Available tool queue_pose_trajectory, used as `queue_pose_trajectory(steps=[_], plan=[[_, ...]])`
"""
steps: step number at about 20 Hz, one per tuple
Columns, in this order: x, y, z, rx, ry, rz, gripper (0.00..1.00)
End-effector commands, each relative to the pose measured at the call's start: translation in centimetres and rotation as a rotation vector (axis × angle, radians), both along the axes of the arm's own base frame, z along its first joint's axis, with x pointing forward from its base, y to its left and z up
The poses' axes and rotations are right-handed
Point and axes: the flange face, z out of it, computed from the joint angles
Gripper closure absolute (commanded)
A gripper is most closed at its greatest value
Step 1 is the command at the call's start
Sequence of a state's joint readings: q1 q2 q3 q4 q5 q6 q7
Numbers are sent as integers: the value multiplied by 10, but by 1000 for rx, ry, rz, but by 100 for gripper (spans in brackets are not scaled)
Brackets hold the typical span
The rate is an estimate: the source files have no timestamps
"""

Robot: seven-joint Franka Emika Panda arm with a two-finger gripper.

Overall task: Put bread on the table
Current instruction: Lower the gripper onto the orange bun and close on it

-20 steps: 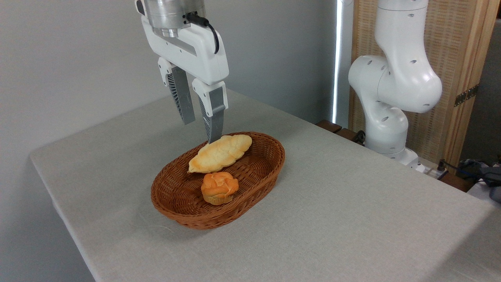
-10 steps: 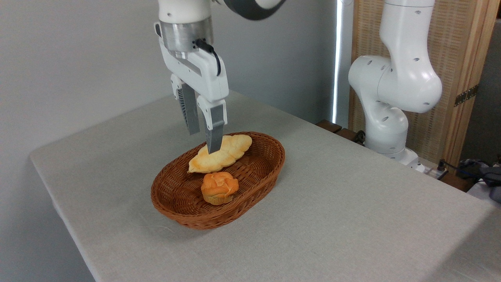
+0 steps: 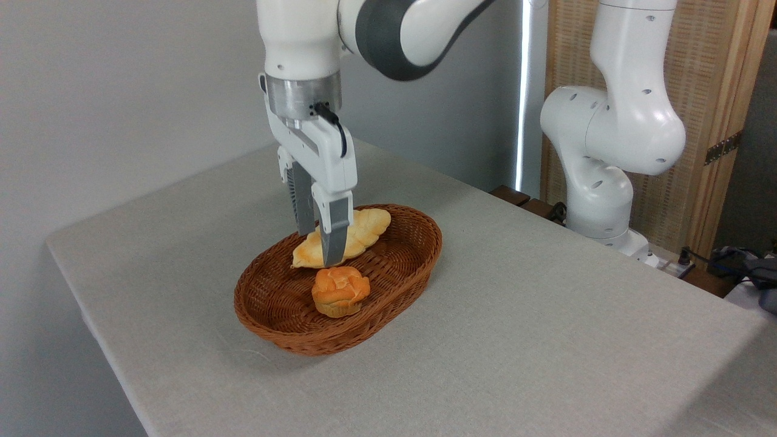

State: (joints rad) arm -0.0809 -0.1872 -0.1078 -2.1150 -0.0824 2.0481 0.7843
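Bread [image 3: 340,291], small orange-golden knotted bun, sits inside brown wicker basket [image 3: 419,243] near table [image 3: 546,340] centre. Pale braided loaf [image 3: 364,227] lies in same basket, at 12 o'clock of bun. Tool [image 3: 317,249] hangs vertically over loaf, fingers fully open, wide gap, nothing held; tips overlap loaf, contact cannot be told. Bun at 6 o'clock of tool tips, untouched.

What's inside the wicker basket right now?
Inside the wicker basket: a pale braided loaf at the back, a round orange bun in front. The gripper covers the loaf's middle.
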Motion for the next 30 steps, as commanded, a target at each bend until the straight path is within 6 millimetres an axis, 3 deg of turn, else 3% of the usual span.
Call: queue_pose_trajectory(steps=[1,13,19,27,28,29,30], plan=[[-7,3,-14,-1,-17,-13,0],[-8,2,-50,8,48,-15,0],[4,-7,-74,2,38,-26,0],[5,-8,-82,3,52,-27,0],[5,-8,-82,3,52,-27,5],[5,-8,-82,3,52,-29,25],[5,-8,-82,4,53,-30,35]])
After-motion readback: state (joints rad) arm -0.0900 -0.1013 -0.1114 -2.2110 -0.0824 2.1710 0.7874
